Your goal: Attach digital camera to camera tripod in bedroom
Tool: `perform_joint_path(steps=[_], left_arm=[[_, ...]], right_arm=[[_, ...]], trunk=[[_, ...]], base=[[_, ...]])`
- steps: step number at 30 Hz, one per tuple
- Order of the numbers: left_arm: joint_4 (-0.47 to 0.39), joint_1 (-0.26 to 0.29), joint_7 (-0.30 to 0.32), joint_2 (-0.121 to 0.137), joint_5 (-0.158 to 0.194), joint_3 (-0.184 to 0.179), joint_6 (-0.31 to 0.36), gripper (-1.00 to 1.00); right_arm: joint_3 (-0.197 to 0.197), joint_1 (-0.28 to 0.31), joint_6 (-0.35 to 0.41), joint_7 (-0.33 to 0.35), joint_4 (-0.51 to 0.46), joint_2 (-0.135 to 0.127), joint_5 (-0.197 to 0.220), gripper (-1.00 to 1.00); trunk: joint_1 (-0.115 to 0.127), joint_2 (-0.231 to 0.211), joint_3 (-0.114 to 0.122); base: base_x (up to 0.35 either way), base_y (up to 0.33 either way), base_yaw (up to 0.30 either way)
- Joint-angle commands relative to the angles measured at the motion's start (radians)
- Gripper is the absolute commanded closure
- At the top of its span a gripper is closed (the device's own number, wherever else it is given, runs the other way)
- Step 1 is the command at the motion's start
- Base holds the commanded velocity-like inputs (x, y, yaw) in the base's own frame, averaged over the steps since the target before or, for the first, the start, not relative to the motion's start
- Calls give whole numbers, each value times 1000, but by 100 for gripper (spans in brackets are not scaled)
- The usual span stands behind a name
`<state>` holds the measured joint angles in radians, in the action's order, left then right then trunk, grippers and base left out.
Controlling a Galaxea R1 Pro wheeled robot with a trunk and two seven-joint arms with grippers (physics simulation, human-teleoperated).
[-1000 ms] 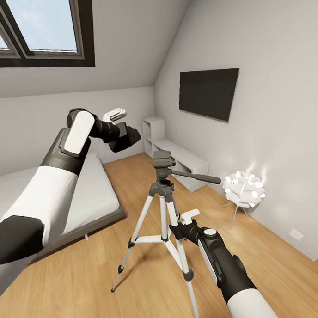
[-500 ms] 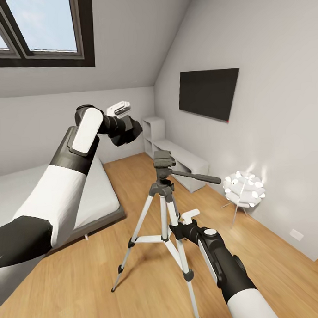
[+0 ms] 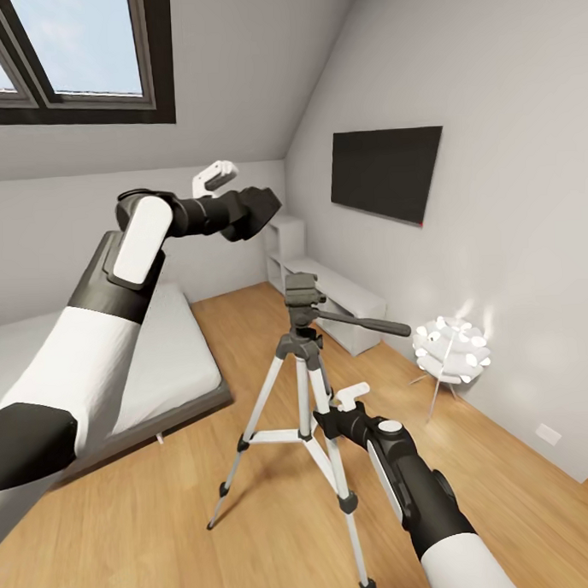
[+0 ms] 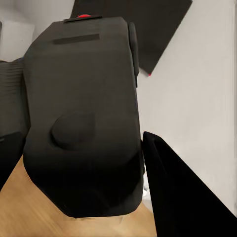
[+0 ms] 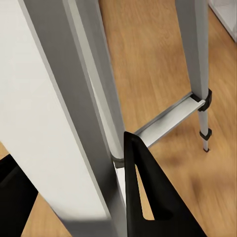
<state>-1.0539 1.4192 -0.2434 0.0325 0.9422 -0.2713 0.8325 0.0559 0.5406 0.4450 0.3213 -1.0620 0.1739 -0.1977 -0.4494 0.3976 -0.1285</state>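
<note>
Covering the lower half of the head view, the light wood floor of the bedroom runs up to white walls, and a sloped ceiling carries a dark-framed skylight at 11 o'clock. A low bed with a grey frame lies at 9 o'clock. On the wall at 2 o'clock hangs a black TV, and under it a low white shelf unit stands on the floor. A white floor lamp made of many small petals glows at 3 o'clock, near the wall.

The camera tripod stands upright on the floor near the middle of the view, its three silver legs spread and its dark grey head bare on top, with the long pan handle pointing toward 3 o'clock.

The left gripper is raised at 12 o'clock, higher than the tripod head and apart from it. Its fingers are closed on the digital camera, a black box with a red button at one end, seen close in the left wrist view.

The right gripper is at 6 o'clock beside a tripod leg. One dark finger lies against that leg in the right wrist view, but I cannot tell if the fingers are clamping it.
</note>
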Motion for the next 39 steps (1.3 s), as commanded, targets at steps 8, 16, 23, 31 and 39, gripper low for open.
perform_joint_path(steps=[8, 16, 23, 31, 39], left_arm=[[-4, 1, 9, 15, 8, -5, -2, 100], [53, 1, -9, 20, 16, -6, -5, 100], [92, 1, 53, 32, 10, -7, -34, 100], [97, 1, 245, 83, 7, -8, -80, 100], [104, 0, 342, 108, 10, -10, -222, 100]], right_arm=[[-1, 1, 5, 7, -3, 1, -6, 100], [1, 1, 14, 10, -3, 1, -6, 100], [0, 1, 30, 19, -3, 1, -3, 100], [-1, 1, 38, 21, -4, 1, 1, 100], [-1, 1, 31, 20, -4, 1, 1, 100]], trunk=[[-1, 2, -2], [-1, 2, -2], [-1, 2, -2], [-1, 2, -2], [-1, 2, -2]], base=[[0, 0, 0], [0, 0, 0], [0, 0, 0], [0, 0, 0], [0, 0, 0]])
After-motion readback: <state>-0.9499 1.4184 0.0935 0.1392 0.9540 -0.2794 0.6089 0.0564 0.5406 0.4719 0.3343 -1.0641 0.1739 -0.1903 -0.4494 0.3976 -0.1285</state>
